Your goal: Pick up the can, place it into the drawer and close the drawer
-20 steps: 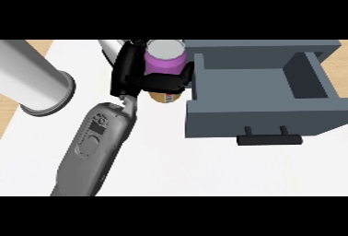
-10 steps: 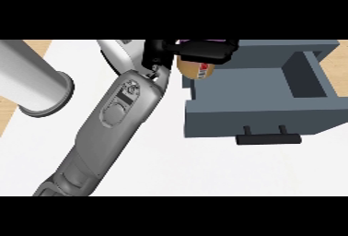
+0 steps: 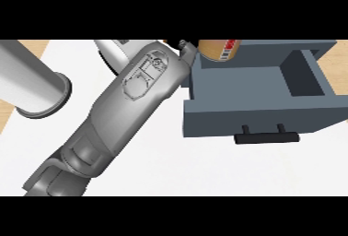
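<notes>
- Black hand (image 3: 183,45) of the left arm barely visible at the view's upper edge, only a dark sliver past the wrist; cannot tell whether spread, pressed together or pinching.
- Just right of that sliver: orange-brown cylindrical can with a red-and-white label (image 3: 219,49), cut off by the upper edge, showing over the rear left corner of the drawer; whether touched by the hand cannot be told.
- Behind the hand, running down and leftward to the lower left corner: long grey forearm (image 3: 129,106) with a panelled casing, lying slantwise over the white counter (image 3: 204,170).
- Right of and below the hand: open grey-blue box-shaped drawer (image 3: 262,117), pulled out, hollow inside, with a black bar handle (image 3: 266,137) on its front face.
- Far left of the forearm: grey cylinder-shaped object (image 3: 27,80) with a flared end.
- Tan wooden surface (image 3: 340,69) at the far right beyond the drawer, and at the upper left corner.
</notes>
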Controlling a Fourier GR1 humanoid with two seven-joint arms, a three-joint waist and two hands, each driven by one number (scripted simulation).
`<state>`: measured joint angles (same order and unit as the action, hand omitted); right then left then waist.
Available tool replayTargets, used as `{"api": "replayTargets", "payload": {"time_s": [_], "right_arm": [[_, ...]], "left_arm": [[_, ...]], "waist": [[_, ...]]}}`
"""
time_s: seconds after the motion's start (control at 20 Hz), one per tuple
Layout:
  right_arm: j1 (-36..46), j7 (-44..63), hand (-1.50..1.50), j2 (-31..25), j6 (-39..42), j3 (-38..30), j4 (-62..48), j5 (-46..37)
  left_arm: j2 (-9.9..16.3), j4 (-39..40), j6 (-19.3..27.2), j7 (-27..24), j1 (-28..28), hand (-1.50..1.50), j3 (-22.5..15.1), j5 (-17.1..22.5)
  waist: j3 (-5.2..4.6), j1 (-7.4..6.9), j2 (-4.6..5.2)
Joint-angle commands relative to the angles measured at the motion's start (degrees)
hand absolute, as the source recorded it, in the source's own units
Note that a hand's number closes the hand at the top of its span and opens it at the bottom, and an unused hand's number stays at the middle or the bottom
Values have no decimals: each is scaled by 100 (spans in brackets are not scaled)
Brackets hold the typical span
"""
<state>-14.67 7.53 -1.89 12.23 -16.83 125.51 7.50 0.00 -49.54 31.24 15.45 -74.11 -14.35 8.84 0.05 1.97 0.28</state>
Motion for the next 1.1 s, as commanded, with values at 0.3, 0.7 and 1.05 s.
{"api": "replayTargets", "payload": {"time_s": [0.3, 0.7, 1.05], "right_arm": [[185, -429, -150, 129, 80, 307, -475, -388], [537, -16, -150, 78, -141, 309, -211, -371], [377, 31, -150, 91, -79, 336, -140, -351]], "left_arm": [[0, 1569, 213, -551, -1040, 150, -488, 926], [0, 2133, 263, -784, -1210, 150, -867, 1491], [0, 2278, 619, -1289, -895, 150, -1423, 1773]], "waist": [[11, 215, 63], [10, 266, 67], [9, 373, 79]]}}
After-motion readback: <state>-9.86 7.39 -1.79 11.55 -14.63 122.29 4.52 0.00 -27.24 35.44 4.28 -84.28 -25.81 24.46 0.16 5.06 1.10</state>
